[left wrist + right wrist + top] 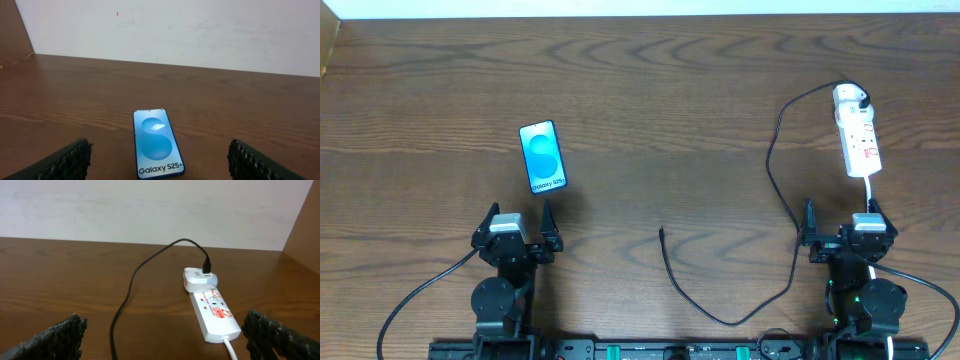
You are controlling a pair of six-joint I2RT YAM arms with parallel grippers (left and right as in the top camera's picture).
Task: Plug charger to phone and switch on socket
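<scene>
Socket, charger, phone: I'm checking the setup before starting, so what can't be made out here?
Socket switches: on or off unreadable; too small overhead, blurred in right wrist view.
Charger tip: connector type too small overhead; outside both wrist views.
Phone port: too small overhead; lost at the bottom edge in left wrist view.
</scene>
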